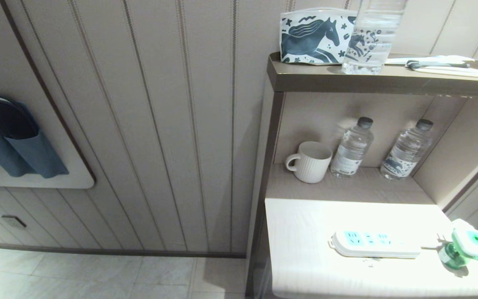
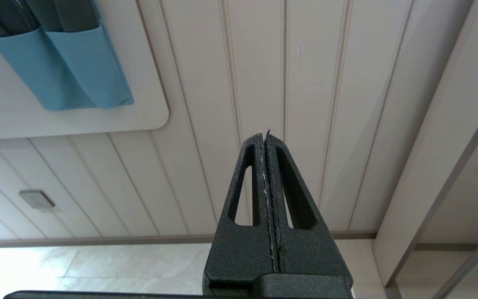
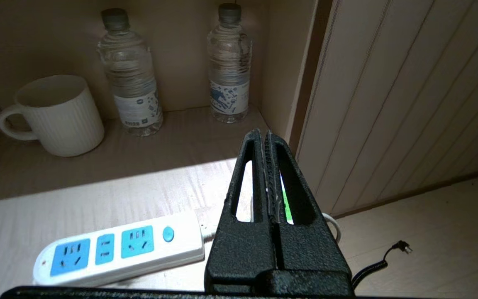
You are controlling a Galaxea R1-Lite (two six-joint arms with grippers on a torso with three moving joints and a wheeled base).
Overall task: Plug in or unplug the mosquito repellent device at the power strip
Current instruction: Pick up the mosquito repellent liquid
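White and flat, the power strip lies on the pale top of the low cabinet, its three light-blue socket panels facing up and every socket bare. Its small blue button sits at the end nearest the thin white cord, which loops off the cabinet's edge. The mosquito repellent device stands unplugged on the same top, just beside that cord end of the strip at the cabinet's right edge, upright with the green-centred white head toward the camera and the translucent green bottle below it.

The right gripper hangs above the cabinet top near the strip's cord end, its black fingers pressed together and holding nothing; a sliver of green from the device shows through the slots in its fingers. The left gripper is parked away from the cabinet, facing the panelled wall, likewise clenched on nothing.

In the recess behind the strip stand a white ribbed mug and two clear water bottles, well apart from the task's things. On the upper shelf sit a horse-print pouch and another bottle
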